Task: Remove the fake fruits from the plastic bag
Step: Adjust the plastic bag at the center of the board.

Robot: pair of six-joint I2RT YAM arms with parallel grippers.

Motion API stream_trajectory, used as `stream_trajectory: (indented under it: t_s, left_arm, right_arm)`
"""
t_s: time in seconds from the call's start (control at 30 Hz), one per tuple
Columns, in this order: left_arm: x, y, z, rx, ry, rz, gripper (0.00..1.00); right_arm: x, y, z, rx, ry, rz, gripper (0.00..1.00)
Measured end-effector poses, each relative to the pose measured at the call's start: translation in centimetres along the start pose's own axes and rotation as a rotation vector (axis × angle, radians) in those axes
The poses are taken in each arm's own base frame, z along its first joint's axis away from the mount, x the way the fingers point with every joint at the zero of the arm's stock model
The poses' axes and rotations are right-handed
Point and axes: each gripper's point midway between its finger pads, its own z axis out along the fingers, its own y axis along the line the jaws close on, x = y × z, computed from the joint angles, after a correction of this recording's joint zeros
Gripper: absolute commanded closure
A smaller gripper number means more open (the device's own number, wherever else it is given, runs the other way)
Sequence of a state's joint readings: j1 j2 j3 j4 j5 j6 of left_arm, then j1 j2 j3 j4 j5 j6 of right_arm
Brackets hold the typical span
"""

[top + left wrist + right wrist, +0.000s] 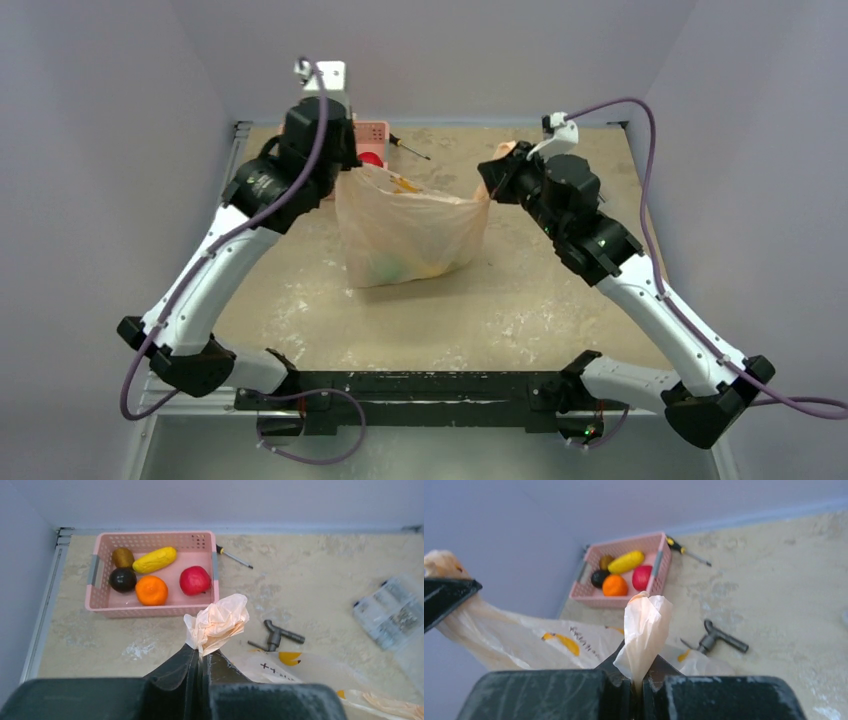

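The pale peach plastic bag (410, 235) hangs open above the middle of the table, stretched between my two grippers. My left gripper (345, 168) is shut on one bunched handle (217, 622), seen in the left wrist view (202, 652). My right gripper (492, 175) is shut on the other handle (644, 627), seen in the right wrist view (638, 677). Through the bag's wall, a green shape (388, 266) and a yellow shape (432, 268) lie at the bottom. The maroon fruit is hidden.
A pink basket (155, 611) at the back left holds an orange ball, a red apple, a yellow fruit and two dark fruits. A screwdriver (234, 557) lies beside it. A grey metal fitting (277, 636) and a clear packet of parts (395, 612) lie behind the bag.
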State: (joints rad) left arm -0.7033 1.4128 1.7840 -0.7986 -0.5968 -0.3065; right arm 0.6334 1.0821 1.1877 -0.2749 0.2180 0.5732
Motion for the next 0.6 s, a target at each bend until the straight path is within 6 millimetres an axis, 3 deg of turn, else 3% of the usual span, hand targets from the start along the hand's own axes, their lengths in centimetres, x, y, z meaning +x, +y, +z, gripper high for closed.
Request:
stream_trajectory:
  t_s: [0.17,0.3,0.4,0.6]
  left_arm:
    - [-4.3,4.3,-2.9,-0.016,-0.082,-0.194,1.00]
    - [-4.7,5.7,-5.4,0.002,-0.094,-0.249,1.00]
    - [-3.1,5.9,-6.8,0.040,-0.066,-0.281,1.00]
    - [2.9,5.1,-9.2,0.148,0.040,-0.399,1.00]
  right_arm:
    - [-6.8,2.0,1.1,-0.010,-0.134,-0.020,1.00]
    - [-10.7,4.6,4.7,-0.049,-0.156,-0.069,1.00]
    - [-10.0,6.3,8.2,-0.116,-0.111,-0.105,1.00]
    - [-4.4,7.0,14.4,-0.189,0.058,-0.138,1.00]
